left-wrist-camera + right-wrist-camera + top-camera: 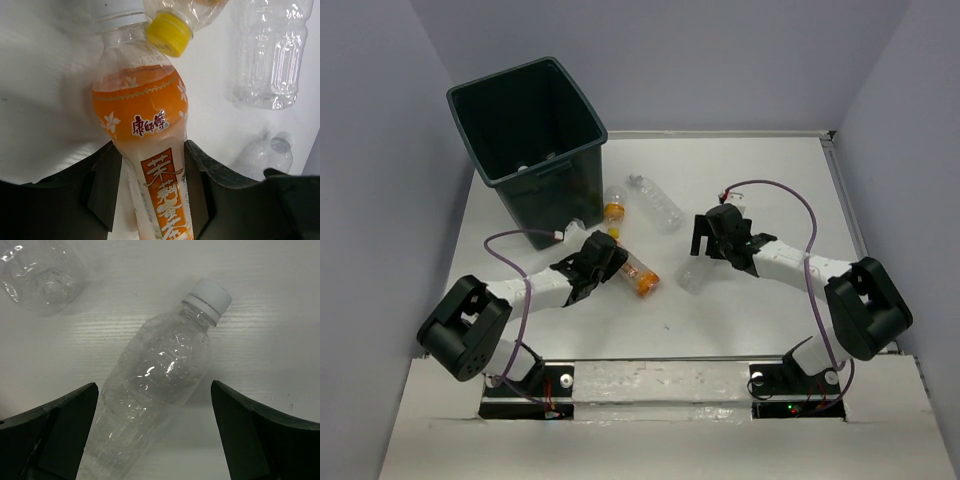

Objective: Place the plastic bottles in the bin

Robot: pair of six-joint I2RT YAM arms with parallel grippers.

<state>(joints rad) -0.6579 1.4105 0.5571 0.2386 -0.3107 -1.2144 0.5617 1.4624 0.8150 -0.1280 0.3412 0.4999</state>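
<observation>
Pinching an orange-labelled bottle (142, 115) between its dark pads, the left gripper (152, 150) sits at centre frame of the overhead view. The bottle lies on its side on the white table (770, 180), not yet lifted. To the right, the right gripper (154, 390) hangs with its fingers spread wide on either side of a clear white-capped bottle (167, 355), touching neither flank.

The bin (545, 205) stands at upper left, mouth open. Pale specks on its floor may be bottles already in, but they are too small to tell. Four bottles are visibly outside it: the two under the arms, a yellow-capped bottle (614, 208) just beside the bin's base, and a plain clear bottle (655, 200) to the right of that. By this count most of the visible work remains, with each of these bottles yet to go over the rim.

The pinched bottle is thin see-through plastic, waisted below the shoulder and topped by a white cap. A glossy orange-and-white sleeve printed with small flowers and Chinese lettering wraps it. The yellow cap is ribbed and lies close against that bottle's neck in the left wrist view. The clear bottles are ridged and dimpled, catching hard highlights, and look light and easily dented. The bin is dull dark plastic, square-rimmed, with walls tapering downward. Faint grain lines the table surface.
</observation>
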